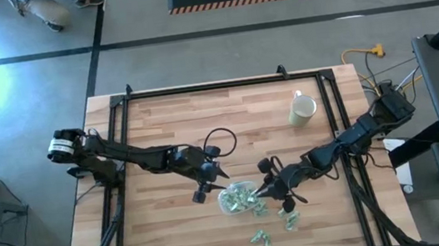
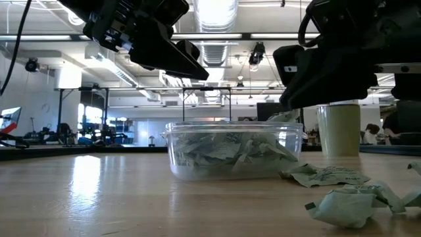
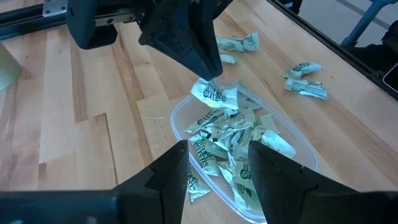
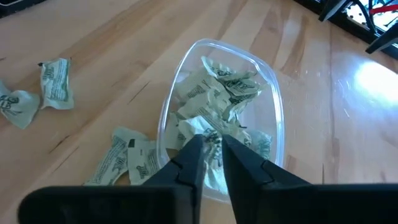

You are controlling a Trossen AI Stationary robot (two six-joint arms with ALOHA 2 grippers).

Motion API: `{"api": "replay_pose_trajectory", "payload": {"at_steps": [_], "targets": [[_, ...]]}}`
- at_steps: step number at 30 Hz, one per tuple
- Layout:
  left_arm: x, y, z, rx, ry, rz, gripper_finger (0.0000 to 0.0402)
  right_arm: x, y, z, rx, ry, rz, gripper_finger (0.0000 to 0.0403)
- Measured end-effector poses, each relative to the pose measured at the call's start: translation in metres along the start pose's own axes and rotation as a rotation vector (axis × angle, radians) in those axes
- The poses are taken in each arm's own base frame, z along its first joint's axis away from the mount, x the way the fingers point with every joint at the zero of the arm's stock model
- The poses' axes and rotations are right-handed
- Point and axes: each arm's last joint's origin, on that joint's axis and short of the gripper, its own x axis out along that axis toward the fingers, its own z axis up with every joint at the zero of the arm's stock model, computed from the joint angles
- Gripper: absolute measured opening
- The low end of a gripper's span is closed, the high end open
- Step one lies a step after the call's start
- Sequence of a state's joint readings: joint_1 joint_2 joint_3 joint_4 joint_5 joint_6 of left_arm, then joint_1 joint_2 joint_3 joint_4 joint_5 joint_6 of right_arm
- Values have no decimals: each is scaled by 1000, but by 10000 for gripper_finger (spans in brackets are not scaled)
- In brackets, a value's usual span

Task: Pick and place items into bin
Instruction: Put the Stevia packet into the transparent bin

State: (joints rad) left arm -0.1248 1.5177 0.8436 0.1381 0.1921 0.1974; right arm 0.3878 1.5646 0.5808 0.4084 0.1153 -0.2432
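Note:
The bin (image 1: 235,198) is a clear oval tub on the wood table, heaped with pale-green wrapped items (image 3: 230,134). My left gripper (image 3: 217,152) hangs open above the bin's left end, a finger on either side of the pile, touching nothing. My right gripper (image 4: 211,146) comes in from the right over the bin's rim and is shut on one item (image 3: 210,94). More items lie loose on the table right of and nearer than the bin (image 1: 260,210) (image 1: 290,218) (image 1: 259,237). My right gripper pinches one wrapped item (image 4: 211,138) between its two fingertips, slanting down from the table's right side. The item hangs below the fingertips (image 3: 208,65), lifted clear, just above the pile at the bin's rim (image 3: 249,93).
A cream mug (image 1: 302,109) stands toward the far right of the table, well away from both arms. Black frame rails (image 1: 199,89) border the tabletop. Bare wood lies left of the bin and along the near edge. The left arm's own cable loops up from its wrist.

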Motion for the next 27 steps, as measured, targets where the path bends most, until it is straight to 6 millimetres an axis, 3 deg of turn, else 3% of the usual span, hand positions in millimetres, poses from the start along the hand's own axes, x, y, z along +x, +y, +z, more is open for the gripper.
{"api": "replay_pose_trajectory", "payload": {"at_steps": [11,27], "targets": [[0,0,0,0,0,0,151,0,-2,4,5,-2,-38,106],[0,0,-3,-2,5,-1,151,-2,-3,-5,6,134,-88,70]]}}
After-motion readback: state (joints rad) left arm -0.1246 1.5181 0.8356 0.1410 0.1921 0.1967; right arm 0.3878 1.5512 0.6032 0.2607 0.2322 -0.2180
